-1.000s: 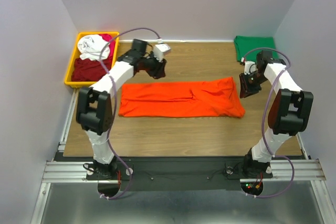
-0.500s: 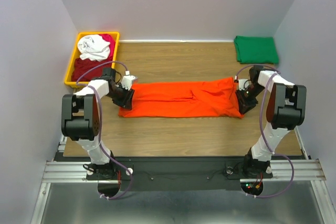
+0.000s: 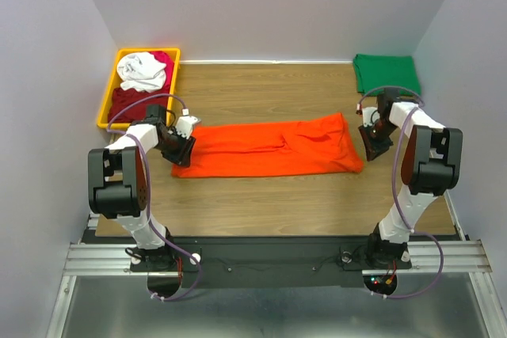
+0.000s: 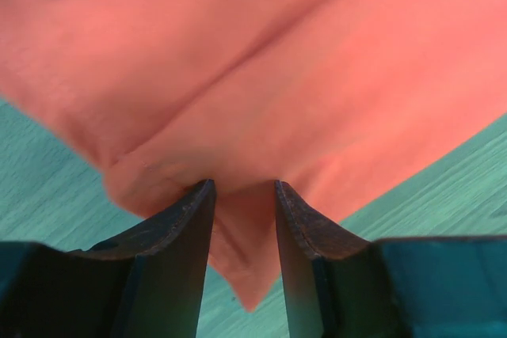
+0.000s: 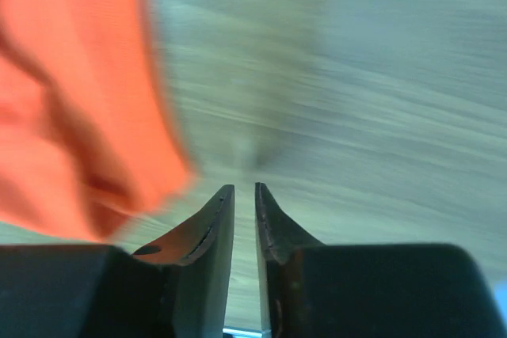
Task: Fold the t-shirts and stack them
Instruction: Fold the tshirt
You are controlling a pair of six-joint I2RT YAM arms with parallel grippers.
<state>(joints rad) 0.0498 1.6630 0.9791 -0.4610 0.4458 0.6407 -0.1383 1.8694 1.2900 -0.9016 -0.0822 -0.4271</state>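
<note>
From above: left gripper (image 3: 182,151) down at the left end of the bright orange cloth t-shirt (image 3: 273,148), a long folded band laid flat across the middle of the wooden table (image 3: 269,203). No telling from up there how the jaws stand. Over to the left wrist camera: two dark fingers (image 4: 178,235) part open over a bunched orange corner, cloth showing in the gap between the pads, a loose tip poking out beneath. Resting on the shirt, not clamped, then.

Right gripper (image 3: 373,148) just beside the shirt's right end, apart from it. Right wrist camera for the detail: fingers (image 5: 210,227) drawn together to a thin slit, nothing between, bare wood ahead, orange edge blurred off to the left.

Only in the top view: folded dark green t-shirt (image 3: 386,74) in the far right corner, well apart from the orange one; yellow plastic bin (image 3: 112,77) at the far left corner, holding a crumpled white t-shirt (image 3: 142,71), a dark red t-shirt (image 3: 131,104) and a sliver of magenta t-shirt (image 3: 162,57).

Edges now: near hem roughly parallel to the table's near edge, a wide strip of bare wood between. More bare wood behind, up to the back wall. Tighter on the flanks: left gripper near the bin's near end, right gripper near the table's right edge.
</note>
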